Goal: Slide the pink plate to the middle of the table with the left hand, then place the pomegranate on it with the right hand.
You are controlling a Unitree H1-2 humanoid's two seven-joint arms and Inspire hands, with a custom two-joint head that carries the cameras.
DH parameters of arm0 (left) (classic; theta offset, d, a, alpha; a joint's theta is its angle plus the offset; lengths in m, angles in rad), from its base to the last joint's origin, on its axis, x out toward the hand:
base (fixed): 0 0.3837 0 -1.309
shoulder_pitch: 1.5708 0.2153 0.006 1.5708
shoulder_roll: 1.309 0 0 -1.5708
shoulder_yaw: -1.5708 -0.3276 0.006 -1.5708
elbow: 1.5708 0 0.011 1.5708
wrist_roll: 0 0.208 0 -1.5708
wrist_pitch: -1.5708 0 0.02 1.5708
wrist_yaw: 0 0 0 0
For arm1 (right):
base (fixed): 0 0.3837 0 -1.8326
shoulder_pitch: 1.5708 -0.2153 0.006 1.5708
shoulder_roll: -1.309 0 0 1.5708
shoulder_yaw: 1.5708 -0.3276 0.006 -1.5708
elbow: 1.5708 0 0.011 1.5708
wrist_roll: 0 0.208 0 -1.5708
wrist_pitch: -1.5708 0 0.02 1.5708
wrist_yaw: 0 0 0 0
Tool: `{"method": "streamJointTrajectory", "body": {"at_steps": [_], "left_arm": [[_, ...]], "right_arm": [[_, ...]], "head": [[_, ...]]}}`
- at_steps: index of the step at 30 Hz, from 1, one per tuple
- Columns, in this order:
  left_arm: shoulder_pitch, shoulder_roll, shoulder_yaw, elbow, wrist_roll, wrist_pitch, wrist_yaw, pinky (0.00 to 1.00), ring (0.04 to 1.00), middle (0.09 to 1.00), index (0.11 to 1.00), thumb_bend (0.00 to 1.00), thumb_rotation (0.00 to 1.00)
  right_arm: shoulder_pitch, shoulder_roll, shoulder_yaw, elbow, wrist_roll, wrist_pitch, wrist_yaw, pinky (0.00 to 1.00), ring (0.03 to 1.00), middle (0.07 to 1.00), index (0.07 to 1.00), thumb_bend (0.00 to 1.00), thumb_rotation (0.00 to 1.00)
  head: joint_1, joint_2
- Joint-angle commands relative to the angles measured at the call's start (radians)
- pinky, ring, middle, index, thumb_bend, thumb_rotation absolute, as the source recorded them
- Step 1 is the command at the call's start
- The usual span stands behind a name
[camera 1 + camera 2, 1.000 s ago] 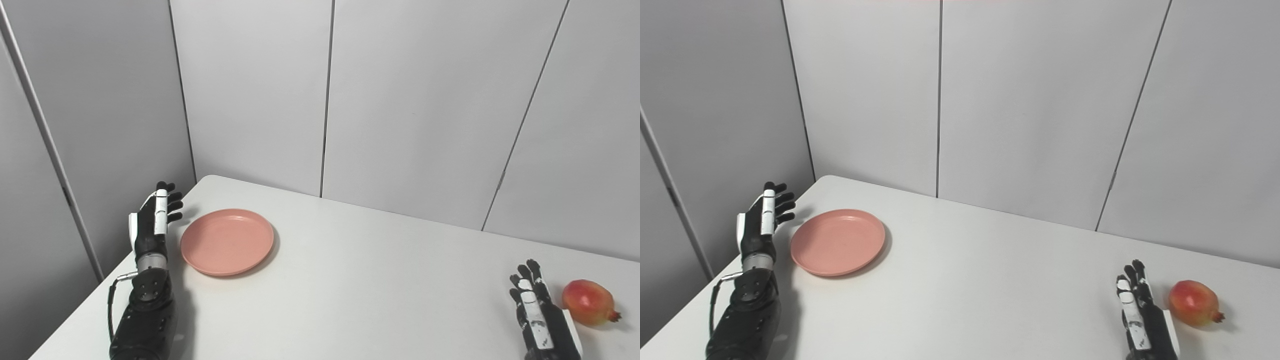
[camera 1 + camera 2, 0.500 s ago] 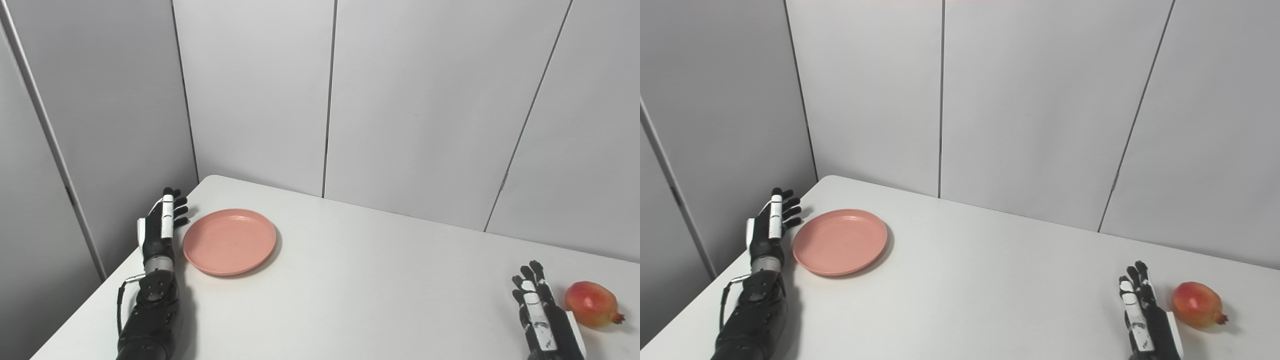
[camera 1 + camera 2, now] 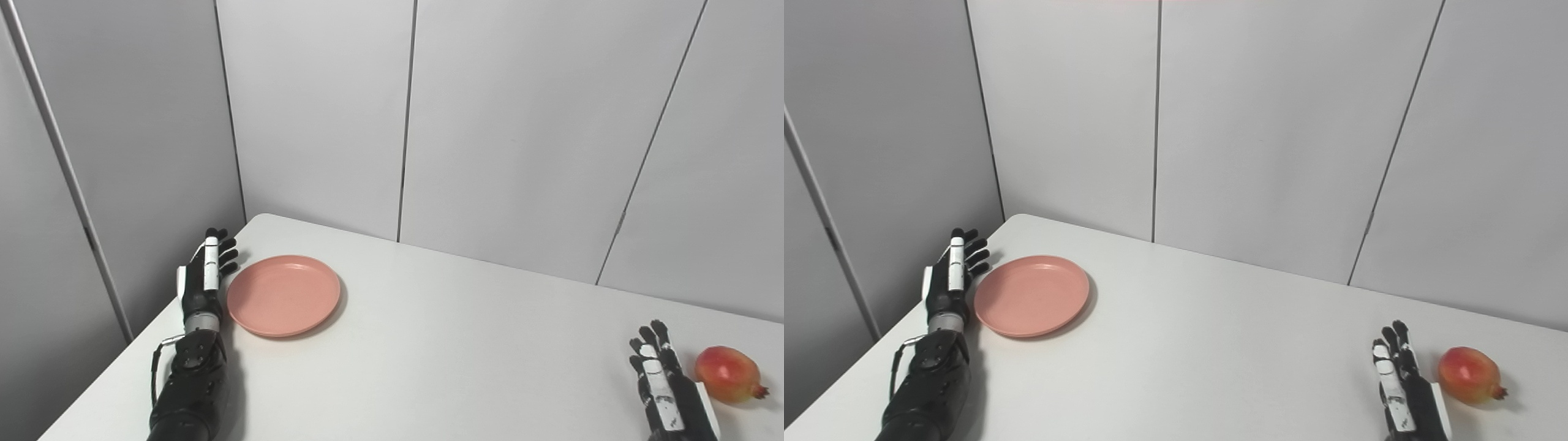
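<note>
A round pink plate (image 3: 283,294) lies flat near the table's far left corner. Just left of its rim stands my left hand (image 3: 204,275), open, fingers straight and pointing away, palm side toward the plate; I cannot tell whether it touches the rim. A red-yellow pomegranate (image 3: 727,374) rests on the table at the near right. My right hand (image 3: 661,380) stands open just left of the fruit, fingers up, a small gap between them, holding nothing.
The white table (image 3: 441,343) has its left edge close behind my left hand and its far edge against grey wall panels (image 3: 404,122). Nothing else stands on the tabletop between plate and pomegranate.
The view has drifted slightly. My left hand has moved closer to the plate's left rim and a little lower. The plate, the pomegranate and my right hand keep their places.
</note>
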Motion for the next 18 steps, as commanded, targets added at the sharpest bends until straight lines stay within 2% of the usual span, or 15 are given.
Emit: {"method": "streamJointTrajectory", "body": {"at_steps": [1, 7, 18], "left_arm": [[-0.053, -0.012, -0.002, 0.000, -0.025, -0.009, -0.042, 0.73, 0.772, 0.769, 0.751, 0.54, 1.00], [-0.054, -0.024, 0.001, -0.008, -0.067, 0.017, -0.087, 0.75, 0.792, 0.792, 0.777, 0.54, 1.00], [-0.046, -0.040, -0.017, -0.052, -0.065, 0.064, -0.108, 0.75, 0.789, 0.797, 0.784, 0.55, 1.00]], "right_arm": [[-0.009, -0.004, -0.004, -0.008, 0.001, -0.033, 0.002, 1.00, 0.966, 0.980, 0.998, 0.44, 0.74], [-0.008, -0.002, -0.004, -0.014, 0.003, -0.032, 0.004, 1.00, 0.970, 0.984, 1.000, 0.44, 0.74], [-0.008, -0.003, 0.000, -0.020, -0.005, -0.029, 0.003, 1.00, 0.974, 0.988, 1.000, 0.44, 0.76]], "head": [[0.000, 0.002], [-0.001, 0.004], [-0.008, 0.007]]}}
